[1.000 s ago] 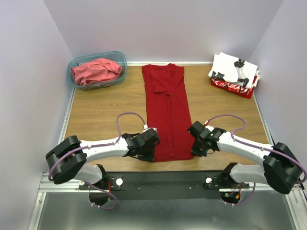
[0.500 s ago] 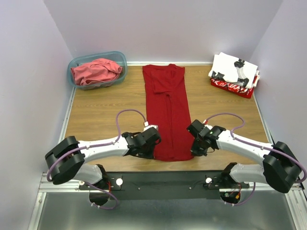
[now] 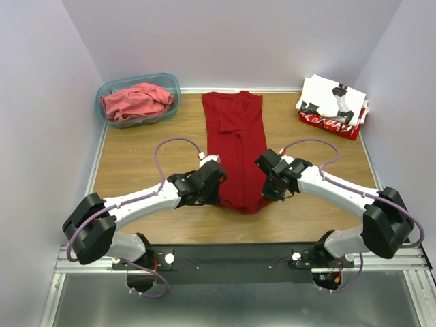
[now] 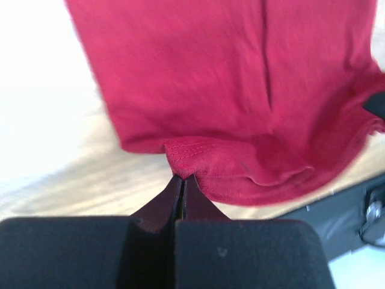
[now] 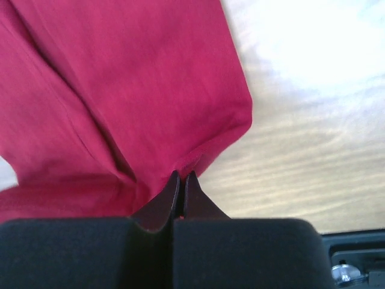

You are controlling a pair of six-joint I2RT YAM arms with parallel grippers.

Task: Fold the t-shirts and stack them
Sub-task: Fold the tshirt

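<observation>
At the back left of the table (image 3: 146, 153), a teal tub (image 3: 109, 88) holds the coral-red shirt (image 3: 136, 101). Centre, the deep red shirt (image 3: 237, 146) lies in a long strip; the left gripper (image 4: 182, 179) and right gripper (image 5: 181, 176) each clamp a near hem corner, jaws closed. Back right, the white shirt (image 3: 325, 94) tops the lettered red shirt (image 3: 332, 125).

The deep red t-shirt (image 4: 240, 78) runs off the top and side edges of both wrist views, its weave blurred. Seen from above, my wrists hide the corners pinched by my left gripper (image 4: 182, 179) and right gripper (image 5: 181, 176). The white lettering on the far red t-shirt (image 3: 330, 124) is too small to read.
</observation>
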